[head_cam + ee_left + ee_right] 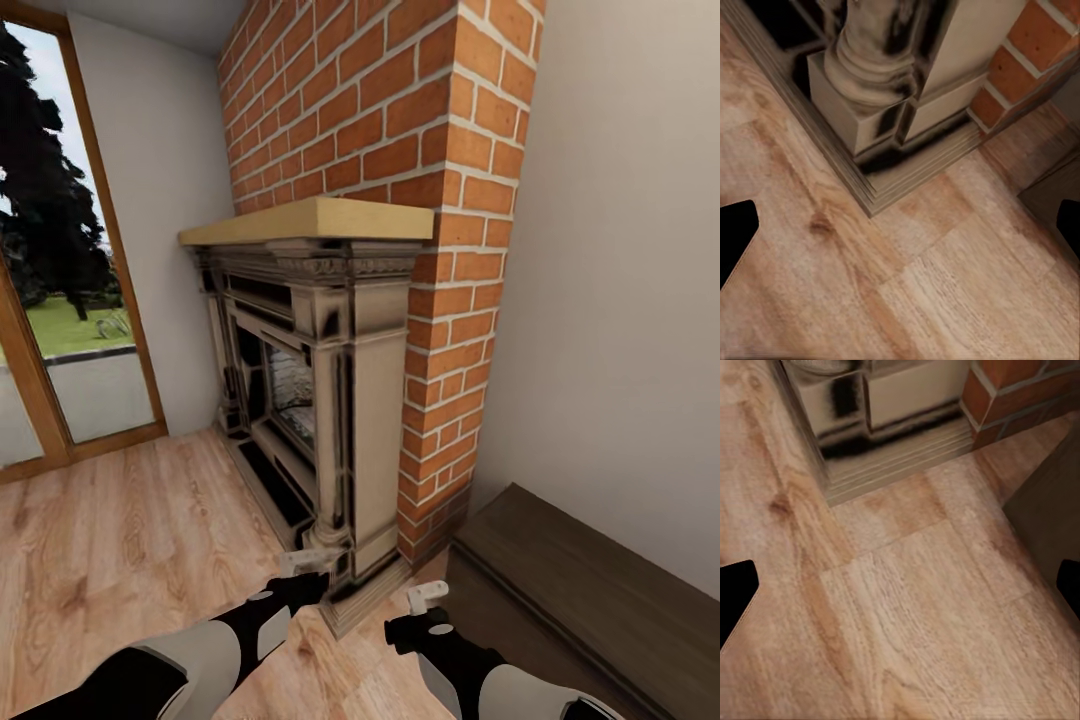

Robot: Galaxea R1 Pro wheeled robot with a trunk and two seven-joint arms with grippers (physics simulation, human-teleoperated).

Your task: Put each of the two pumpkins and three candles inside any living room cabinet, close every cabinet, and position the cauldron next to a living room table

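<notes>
The long low dark-brown cabinet [590, 590] stands against the right wall beside the brick chimney; I see its top, and its fronts face into the room. One of its corners appears in the left wrist view [1059, 187] and the right wrist view [1050, 510]. My left gripper [305, 565] hangs open over the wood floor by the fireplace's corner, its fingers [733, 232] wide apart with nothing between them. My right gripper [428, 597] is open too, fingers [735, 592] spread over bare floor next to the cabinet's end. The pumpkins, candles, cauldron and table are out of view.
A carved fireplace [330, 400] with a pale wood mantel [310, 222] juts from the red brick chimney [400, 110], its base plinth [870, 127] close under my left gripper. A tall glass door [60, 300] is at the left. Wood floor [130, 540] spreads to the left.
</notes>
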